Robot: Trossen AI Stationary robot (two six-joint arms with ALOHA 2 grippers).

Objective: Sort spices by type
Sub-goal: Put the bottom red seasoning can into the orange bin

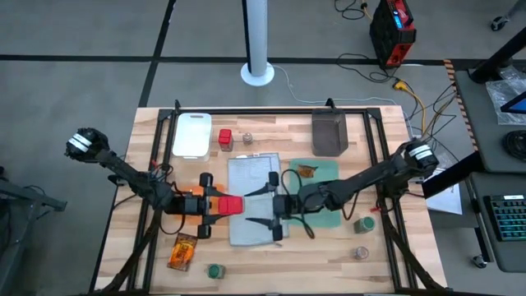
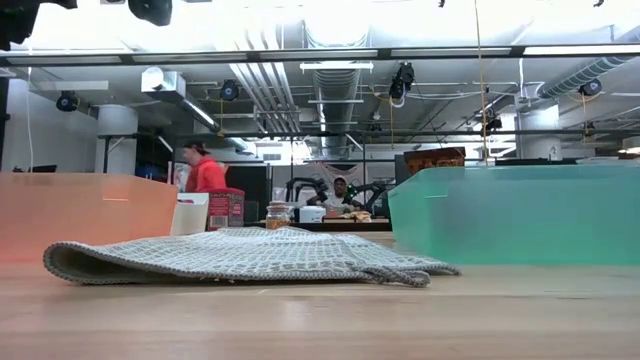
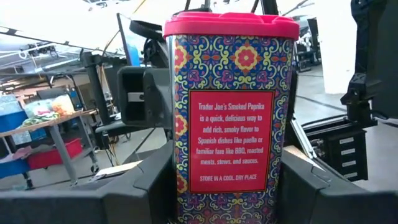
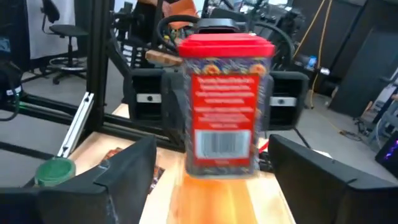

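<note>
A red boxy spice tin (image 1: 231,205) with a red lid hangs upright over the seam of the orange bin (image 1: 191,197) and the grey cloth (image 1: 253,177), my left gripper (image 1: 215,205) shut on it. My right gripper (image 1: 256,207) stands open just to the tin's right, level, with its fingers facing the tin and not touching it. A second red tin (image 1: 225,138) and a shaker (image 1: 246,138) stand at the back. A packet (image 1: 182,251) and a green-topped jar (image 1: 214,270) lie near the front left. A jar (image 1: 364,224) and a shaker (image 1: 361,252) stand at the front right. My left gripper pinches the tin between its two fingers (image 4: 146,94), one on each narrow side (image 3: 180,186), about halfway up. The fingers come in level from the table's left. The tin stands upright in the hold, lid up, and looks lifted clear of the orange bin.
A brown packet (image 1: 306,171) lies on the green bin (image 1: 325,197). A white tub (image 1: 191,134) and a dark grey bin (image 1: 329,131) stand along the far edge. A black frame rail (image 1: 376,148) borders the table. People are in the room beyond (image 2: 205,170).
</note>
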